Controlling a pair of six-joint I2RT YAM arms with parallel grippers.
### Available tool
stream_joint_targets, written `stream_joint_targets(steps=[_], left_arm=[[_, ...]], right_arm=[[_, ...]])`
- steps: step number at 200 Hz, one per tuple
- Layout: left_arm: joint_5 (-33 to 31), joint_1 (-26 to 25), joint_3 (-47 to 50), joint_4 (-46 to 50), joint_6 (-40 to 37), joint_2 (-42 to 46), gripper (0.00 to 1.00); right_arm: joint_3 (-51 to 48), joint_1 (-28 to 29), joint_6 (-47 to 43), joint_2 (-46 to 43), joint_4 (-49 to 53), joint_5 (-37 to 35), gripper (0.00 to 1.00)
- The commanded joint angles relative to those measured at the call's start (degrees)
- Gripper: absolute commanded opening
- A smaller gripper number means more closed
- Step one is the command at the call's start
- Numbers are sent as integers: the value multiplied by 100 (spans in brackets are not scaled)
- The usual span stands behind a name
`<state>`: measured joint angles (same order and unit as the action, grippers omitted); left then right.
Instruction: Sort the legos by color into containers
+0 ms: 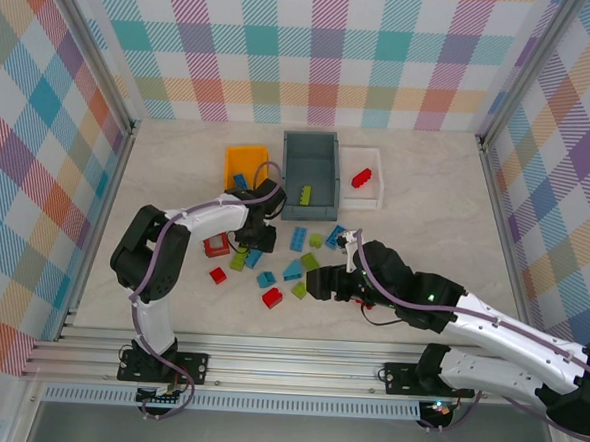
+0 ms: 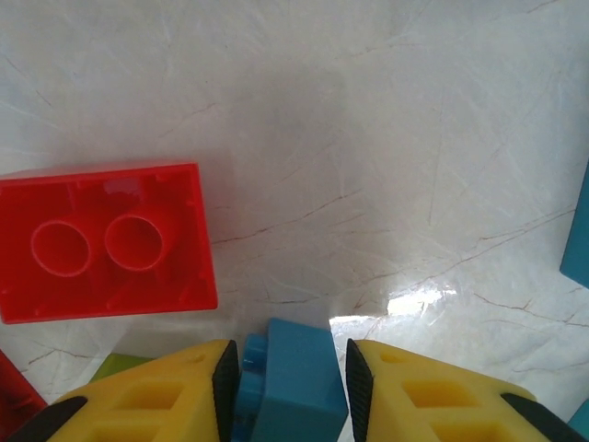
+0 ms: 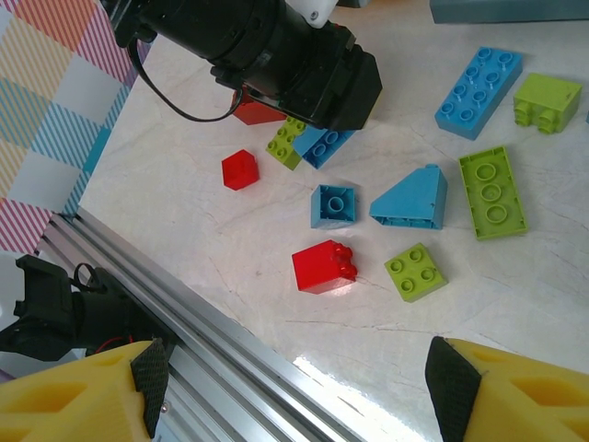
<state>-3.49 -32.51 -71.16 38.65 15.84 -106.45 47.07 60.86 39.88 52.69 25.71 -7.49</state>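
The left end effector point(image 2: 290, 373) pinches a blue brick point(image 2: 293, 391) at the bottom centre of the left wrist view, with one pad on each side, above the table point(image 2: 386, 138). In the top view the orange bin point(image 1: 247, 161), which holds a blue piece point(image 1: 239, 181), lies just up-frame of this end effector, so I judge the left arm is the nearer one. The right end effector point(image 3: 294, 387) hangs spread wide over the loose legos point(image 3: 324, 267).

showing a pale, marble-veined table point(image 1: 425, 229), glinting with one small patch of glare. showing plaid walls point(image 1: 325, 53) in pastel checks, standing along its left, far and right edges. showing ribbed aluminium rails point(image 1: 297, 353), running along its near edge.
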Motion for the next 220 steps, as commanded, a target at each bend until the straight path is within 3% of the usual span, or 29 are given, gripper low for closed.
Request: stream_joint_targets(steps=[1, 32, 55, 107, 135, 176, 220], left_arm=[[-24, -80, 137, -14, 109, 16, 36], [-160, -128, 198, -75, 164, 201, 21], [-395, -117, 69, 61, 258, 540, 16], [-546, 578, -1193, 771, 269, 928, 15], [-428, 1126, -2138, 797, 328, 484, 15], [323, 1799, -3543, 495, 850, -796, 15], [634, 2009, -4830, 587, 1293, -2120, 15]], right_arm=[[-84, 52, 42, -63, -79, -77, 76], [-84, 49, 59, -90, -74, -120, 76], [-83, 49, 40, -83, -121, -152, 76], [250, 10, -407, 152, -737, -400, 76], [462, -167, -709, 532, -1575, -540, 76], [909, -606, -981, 1493, -2807, -152, 77], [1463, -848, -983, 2104, -2861, -34, 77]])
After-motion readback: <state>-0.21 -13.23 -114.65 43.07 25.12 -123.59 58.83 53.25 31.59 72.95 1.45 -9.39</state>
